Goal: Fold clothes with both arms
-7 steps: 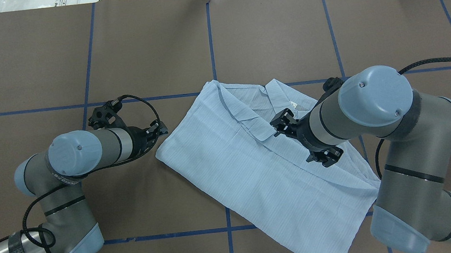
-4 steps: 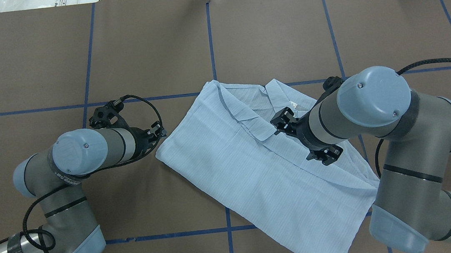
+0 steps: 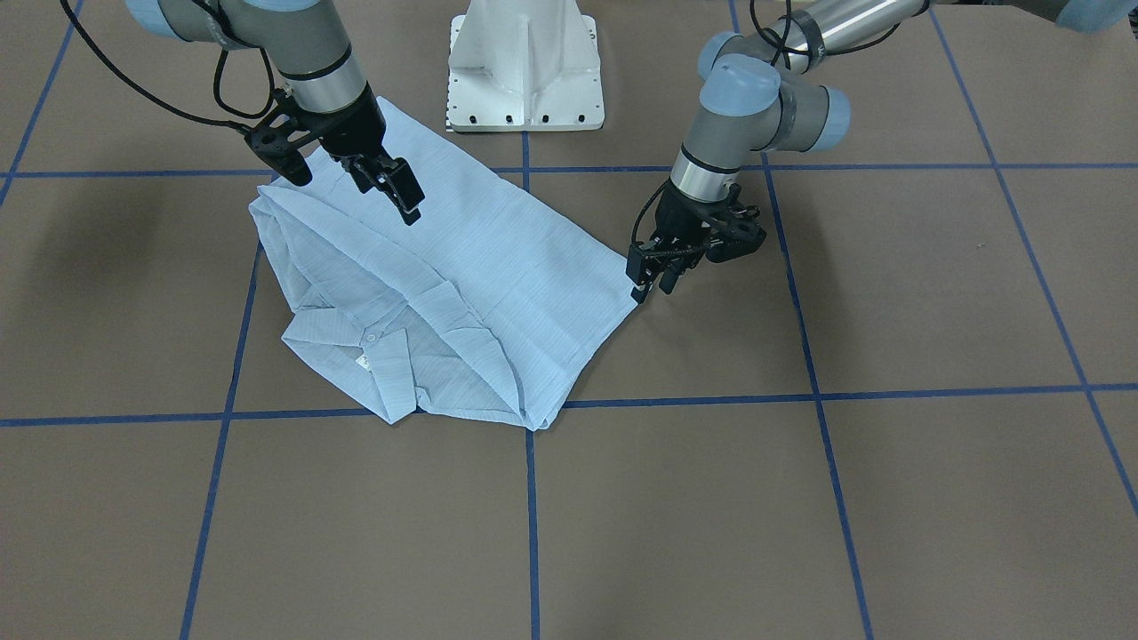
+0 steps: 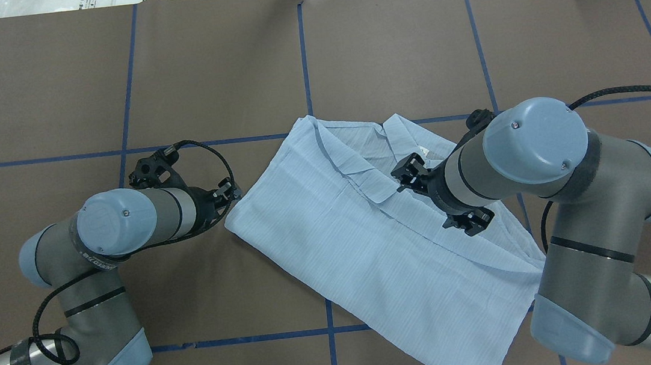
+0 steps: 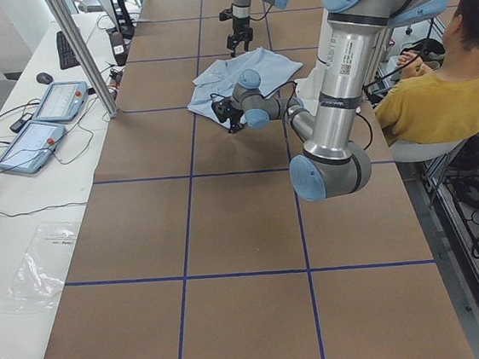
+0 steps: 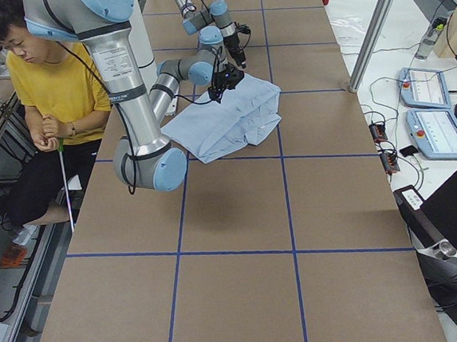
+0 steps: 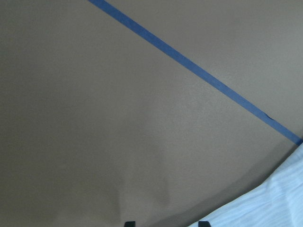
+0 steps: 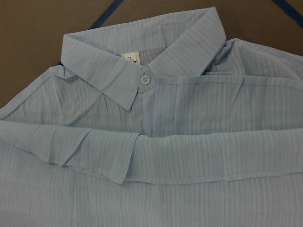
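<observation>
Brown table [image 4: 216, 67] with blue tape lines: wide bare room beyond and at both ends. Light blue, finely striped collared shirt [image 4: 356, 240] folded mid-table, near hem cut off by the overhead view's lower edge, one side hidden under the grey right arm [image 4: 573, 241]. Black right pincer [image 3: 391, 191] wide over the cloth, holding nothing; black left pincer [image 3: 649, 283] parted just beside the shirt's corner.

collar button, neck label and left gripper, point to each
collar button [image 8: 145, 79], right wrist view, on the button's centre
neck label [image 8: 129, 57], right wrist view, on its white face
left gripper [image 3: 650, 283], front-facing view, midway between its fingertips
</observation>
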Controlling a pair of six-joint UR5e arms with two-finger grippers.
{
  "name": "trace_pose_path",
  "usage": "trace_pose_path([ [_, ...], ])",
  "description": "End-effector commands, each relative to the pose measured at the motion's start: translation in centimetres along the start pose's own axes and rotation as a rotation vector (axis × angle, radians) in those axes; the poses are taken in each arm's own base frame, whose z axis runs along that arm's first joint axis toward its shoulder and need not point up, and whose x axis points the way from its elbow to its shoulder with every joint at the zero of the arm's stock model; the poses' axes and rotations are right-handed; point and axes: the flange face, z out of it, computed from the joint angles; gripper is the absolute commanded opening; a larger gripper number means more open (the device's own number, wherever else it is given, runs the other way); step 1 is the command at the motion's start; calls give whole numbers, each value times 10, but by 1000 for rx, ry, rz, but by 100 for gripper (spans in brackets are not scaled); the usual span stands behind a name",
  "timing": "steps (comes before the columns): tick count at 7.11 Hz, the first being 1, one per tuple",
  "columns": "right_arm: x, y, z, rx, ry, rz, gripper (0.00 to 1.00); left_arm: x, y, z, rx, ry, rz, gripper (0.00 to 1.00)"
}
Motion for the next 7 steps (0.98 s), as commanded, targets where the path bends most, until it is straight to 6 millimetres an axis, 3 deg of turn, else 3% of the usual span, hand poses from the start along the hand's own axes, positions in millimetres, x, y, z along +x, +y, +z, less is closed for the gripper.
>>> trace_pose_path([
  [1, 1, -1, 1, 3, 2, 0, 100, -4, 7, 2, -3, -33, -19, 62],
  [3, 1, -1, 1, 3, 2, 0, 100, -5, 15, 3, -12, -37, -28, 61],
  [5, 0, -2, 2, 15, -2, 0, 100, -7, 25, 5, -25, -41, -48, 51],
  [7, -1, -2, 1, 21, -8, 3, 100, -4, 27, 1, -28, -33, -48, 0],
])
